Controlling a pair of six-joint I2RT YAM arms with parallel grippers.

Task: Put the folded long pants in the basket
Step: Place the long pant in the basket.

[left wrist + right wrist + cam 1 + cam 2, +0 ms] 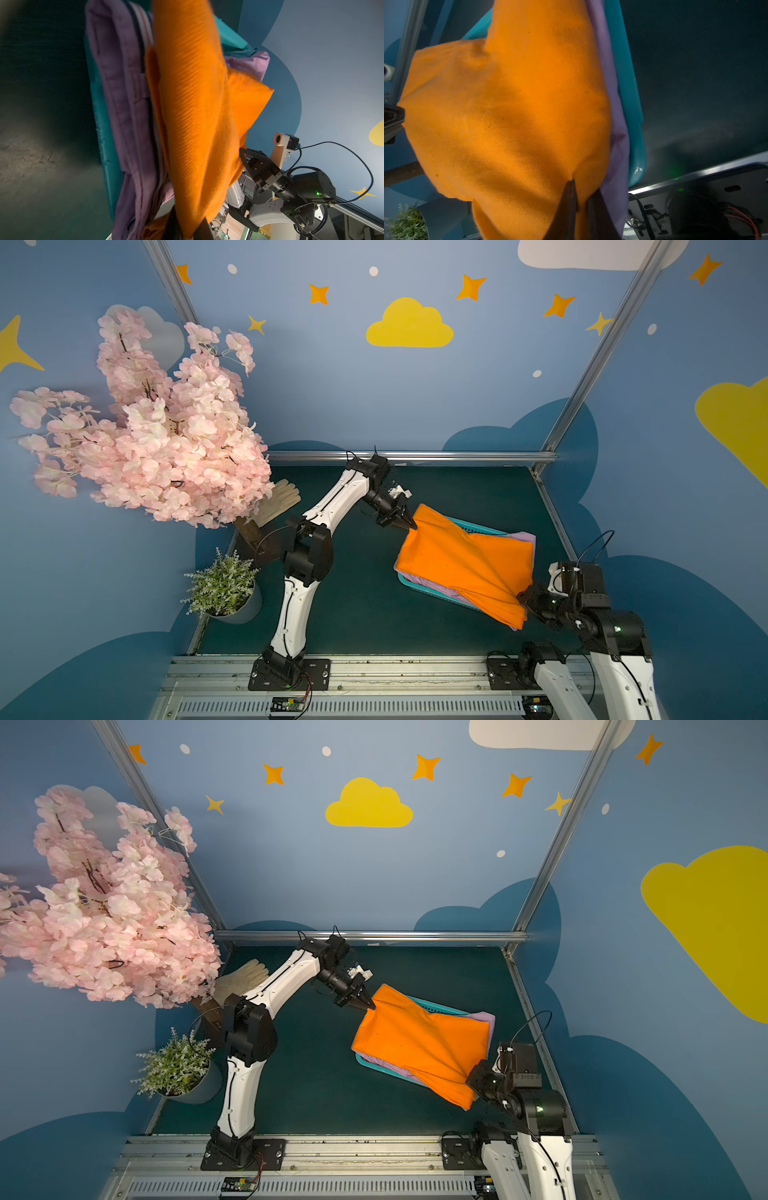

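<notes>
Basket: the turquoise basket (pixel 473 526) sits askew on the right half of the table (pixel 365 614), nearer the right edge than the left. I see only slivers of its rim in both top views (pixel 365 1061).

Orange pants: the orange pants (pixel 461 564) are draped over the top of the basket and cover nearly all of it (pixel 419 1044). One end runs out past the basket toward the table's near right corner.

Lilac pants: the lilac pants (pixel 524 537) are in the basket directly under the orange ones. They peek out at the far right end and along the near rim. The left wrist view shows their striped waistband (pixel 143 25).

Left gripper: the left gripper (pixel 409 524) is at the far left corner of the orange pants, jaws pinching that corner, which is pulled up into a peak (pixel 369 1004). In its own wrist view the cloth runs down between the dark fingers (pixel 204 228).

Right gripper: the right gripper (pixel 524 600) is at the opposite end, by the table's right edge (pixel 471 1078). Its jaws are nipped on a fold of orange cloth, with a narrow gap between the fingers (pixel 566 207) (the gap is filled with fabric).

Cream glove: the cream glove (pixel 279 498) lies at the far left corner, partly under the pink blossom tree (pixel 158 439).

Potted plant: the potted plant (pixel 222 587) stands by the left edge.
</notes>
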